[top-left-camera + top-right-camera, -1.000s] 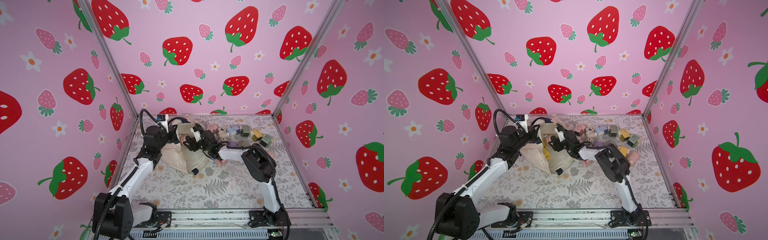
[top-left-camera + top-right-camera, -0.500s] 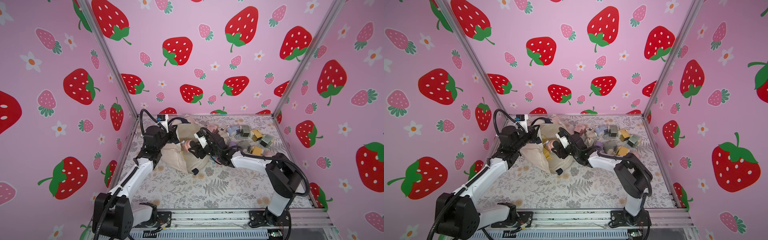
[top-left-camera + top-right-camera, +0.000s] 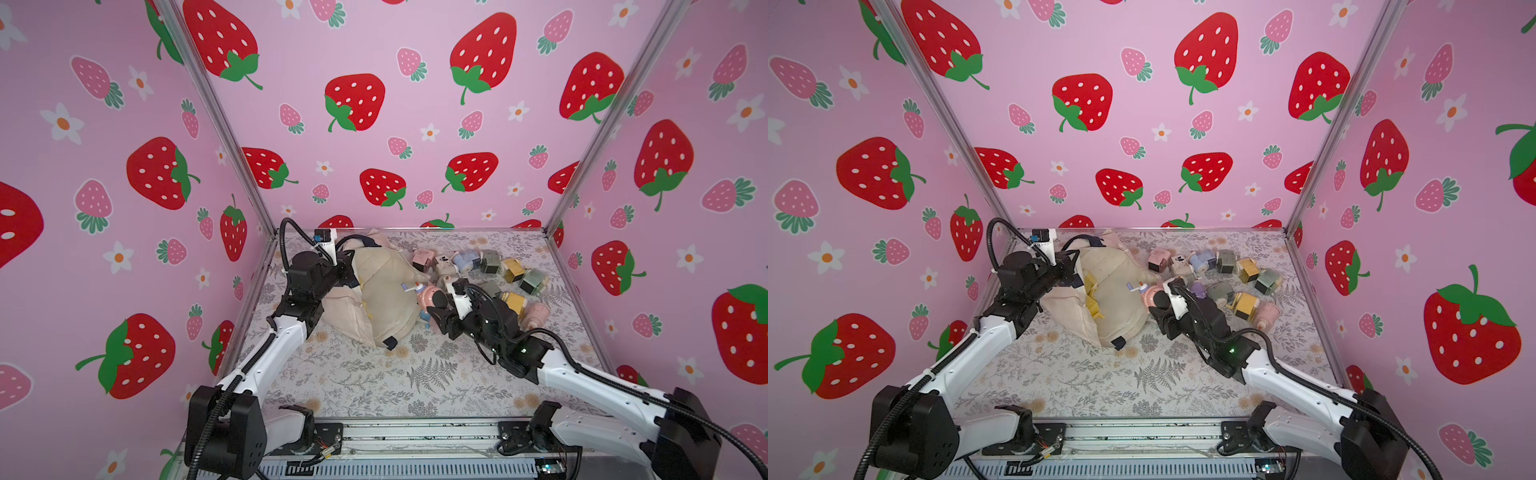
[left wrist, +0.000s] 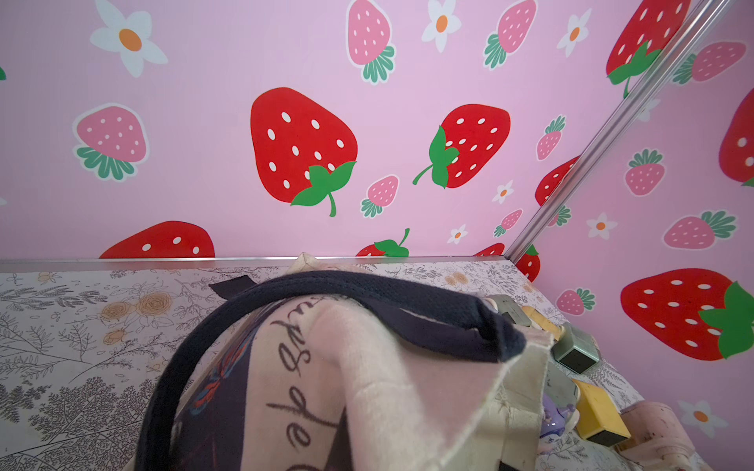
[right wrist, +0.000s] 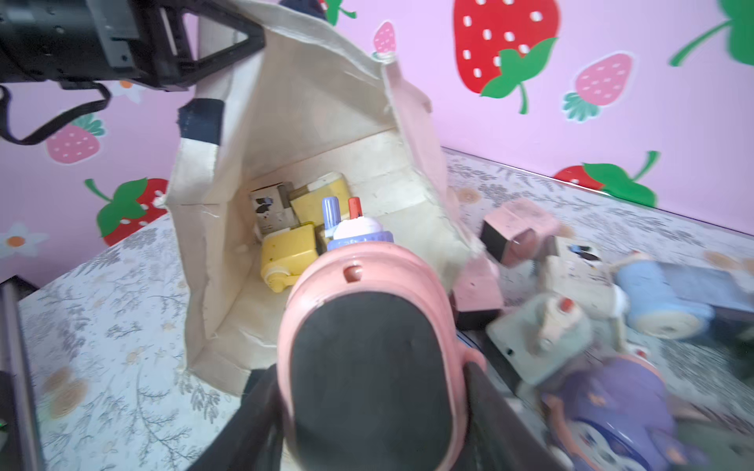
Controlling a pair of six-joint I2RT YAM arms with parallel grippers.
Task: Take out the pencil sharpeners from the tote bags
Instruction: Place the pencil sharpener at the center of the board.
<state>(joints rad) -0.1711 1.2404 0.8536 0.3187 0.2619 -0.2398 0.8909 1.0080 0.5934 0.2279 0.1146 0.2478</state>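
1. The tote bag point(image 3: 382, 299) is cream canvas. It lies slumped and creased at the far left of the bench point(image 3: 374, 374), with one corner of its mouth lifted.
2. The left pincer point(image 3: 348, 270) is closed tight on the bag's rim, next to a navy handle point(image 4: 367, 293), and holds that edge up.
3. The right pincer point(image 3: 439, 306) clasps a pink sharpener point(image 3: 427, 296) clear of the cloth, just beside the bag's right edge. The sharpener is rounded, with a flat dark base and a blue-and-white cap carrying a blue knob and a red one.
4. The loose sharpeners point(image 3: 490, 262) lie in a scatter to the right of the bag, some touching. They are pink, cream, blue, grey-green and yellow, and a purple one point(image 3: 1200, 291) sits close to the right arm.
5. The right wrist view looks into the open bag. Two yellow sharpeners point(image 5: 289, 253) and a cream one point(image 5: 271, 212) with black marks rest at its bottom. The held pink sharpener fills the foreground and hides part of the inside.
6. In a top view only a sliver of yellow point(image 3: 1090, 299) shows between the bag's folds. The cream one is hidden there.
7. The left wrist view alone shows the bag's dark printed panel with script lettering point(image 4: 293, 359). In both top views the bag looks plain cream.
8. Pink strawberry-print walls point(image 3: 374, 166) close in three sides of the bench.
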